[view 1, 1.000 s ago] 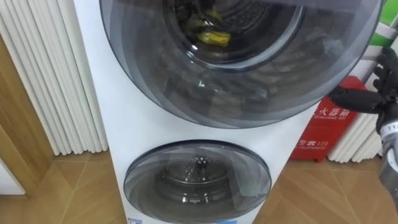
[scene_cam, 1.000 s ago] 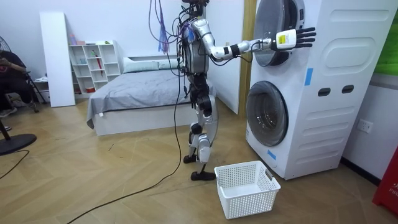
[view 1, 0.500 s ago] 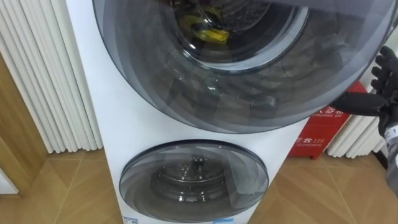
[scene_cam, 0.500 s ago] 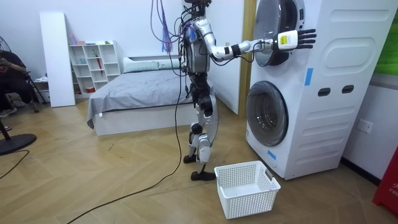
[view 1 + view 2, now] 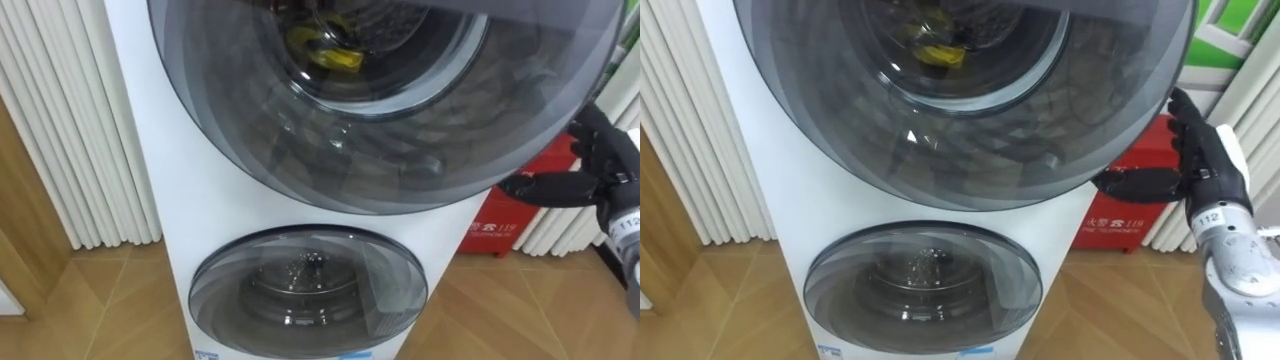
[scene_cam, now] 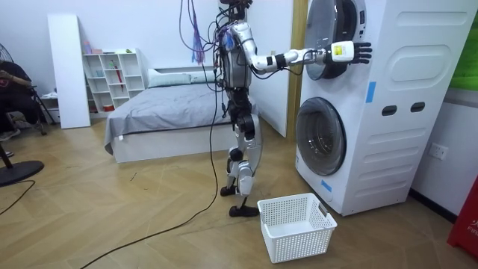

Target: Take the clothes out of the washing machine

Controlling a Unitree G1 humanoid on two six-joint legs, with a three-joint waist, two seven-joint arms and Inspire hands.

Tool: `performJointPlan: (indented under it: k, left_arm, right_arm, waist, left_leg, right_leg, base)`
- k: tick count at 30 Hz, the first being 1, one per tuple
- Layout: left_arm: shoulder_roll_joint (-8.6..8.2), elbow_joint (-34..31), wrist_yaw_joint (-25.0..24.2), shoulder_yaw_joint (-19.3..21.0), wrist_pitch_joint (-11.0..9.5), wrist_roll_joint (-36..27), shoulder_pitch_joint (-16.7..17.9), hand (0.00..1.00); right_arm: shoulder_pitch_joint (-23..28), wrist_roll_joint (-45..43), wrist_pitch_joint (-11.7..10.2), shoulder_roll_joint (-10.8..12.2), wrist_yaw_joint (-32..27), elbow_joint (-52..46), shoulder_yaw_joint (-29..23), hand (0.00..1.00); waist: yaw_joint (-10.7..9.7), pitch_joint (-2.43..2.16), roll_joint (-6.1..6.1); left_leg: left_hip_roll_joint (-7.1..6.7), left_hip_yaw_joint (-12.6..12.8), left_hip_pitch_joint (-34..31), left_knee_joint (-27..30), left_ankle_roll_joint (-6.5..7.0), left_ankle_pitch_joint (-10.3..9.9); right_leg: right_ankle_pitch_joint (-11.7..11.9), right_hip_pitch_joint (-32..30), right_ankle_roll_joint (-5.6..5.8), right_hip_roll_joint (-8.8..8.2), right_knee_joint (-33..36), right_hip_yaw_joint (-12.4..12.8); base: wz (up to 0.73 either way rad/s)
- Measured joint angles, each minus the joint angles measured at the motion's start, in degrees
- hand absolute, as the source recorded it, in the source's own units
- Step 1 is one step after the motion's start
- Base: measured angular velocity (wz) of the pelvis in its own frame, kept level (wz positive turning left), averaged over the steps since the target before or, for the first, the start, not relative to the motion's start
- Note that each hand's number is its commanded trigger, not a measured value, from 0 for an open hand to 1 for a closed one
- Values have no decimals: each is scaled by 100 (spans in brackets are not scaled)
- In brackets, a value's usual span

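The robot stands before the stacked washing machine [image 6: 388,104], its right hand [image 5: 1205,160] at the right rim of the upper door [image 5: 380,130], fingers straight, thumb stretched toward the glass, holding nothing. A yellow garment [image 5: 325,50] lies in the upper drum behind that door. A white basket [image 6: 297,224] sits on the floor near the robot's feet.

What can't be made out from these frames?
- Load in the drum: in the eye views the upper door is cut by the top edge, and tinted glass blurs all but a yellow item.
- Whether the right hand touches the door rim: in the eye views the dark thumb merges with the dark rim.
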Motion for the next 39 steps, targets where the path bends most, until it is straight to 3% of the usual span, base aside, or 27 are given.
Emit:
performJointPlan:
  k: [7, 11, 16, 23, 29, 39]
  left_arm:
    - [63, 57, -2, 0, -50, -161, -2, 0]
    - [65, 52, -23, -1, -45, -224, -9, 0]
    - [95, 53, -40, 0, -46, -274, -19, 0]
    - [126, 81, -45, -4, -63, -309, -4, 0]
    - [128, 254, -163, 4, -181, -148, -59, 0]
    - [132, 352, -163, 1, -304, -153, -94, 0]
  right_arm:
    - [377, -332, 0, -112, 498, -414, 3, 0]
    - [653, -373, 6, -119, 905, -626, 12, 0]
    - [653, -379, 6, -165, 1200, -804, 11, 0]
    - [651, -335, -8, -171, 1473, -917, 9, 0]
    - [652, -330, -9, -304, 1876, -1101, -99, 0]
    - [662, -67, -70, -309, 2243, -1201, -334, 0]
  waist:
    - [19, -5, -97]
    - [64, 37, -70]
    - [61, 60, -37]
    - [78, 22, -66]
    - [36, 44, -31]
    - [46, 57, -4]
  left_leg:
    - [3, -4, 38, -21, 0, 0]
    - [6, -3, 78, -31, -1, -17]
    - [7, -3, 69, -35, -1, -33]
    - [8, 34, 98, -11, 1, -31]
    - [11, 67, 91, -11, 0, -31]
    - [11, 140, 101, -7, 1, -31]
  right_leg:
    - [1, 35, 0, -6, 3, -3]
    - [-1, 84, 1, -7, 4, -8]
    - [-3, 75, 4, -5, 11, -8]
    - [-2, 102, 4, 5, 15, 16]
    - [-2, 92, 4, -2, 13, 6]
    - [-4, 85, 7, 42, 5, 132]
  base:
    - [0]
    - [0]
    - [0]
    - [-1]
    - [-1]
    - [-1]
